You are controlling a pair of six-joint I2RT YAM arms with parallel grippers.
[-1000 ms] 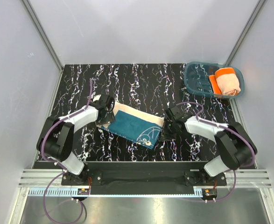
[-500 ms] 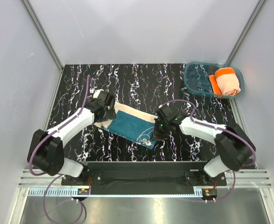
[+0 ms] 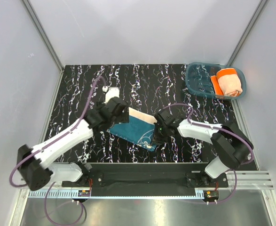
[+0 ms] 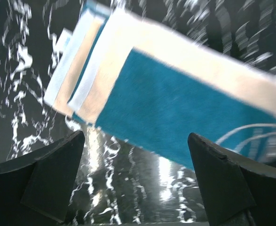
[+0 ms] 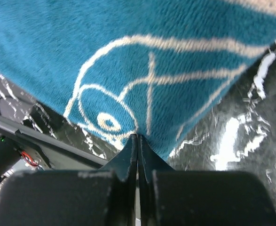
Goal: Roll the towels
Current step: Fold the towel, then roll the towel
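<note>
Here our teal towel (image 3: 134,128) lies upper-left to lower-right: left pincer (image 3: 115,112), spread wide and empty, over its upper end; right pincer (image 3: 159,133) pressed closed at the lower.

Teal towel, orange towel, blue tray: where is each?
Dark teal cloth towel (image 3: 130,131): top view, middle of its teal face.
Bright orange cloth towel (image 3: 230,84): top view, middle of the bundle.
Translucent blue plastic tray (image 3: 198,80): top view, bare floor.
</note>
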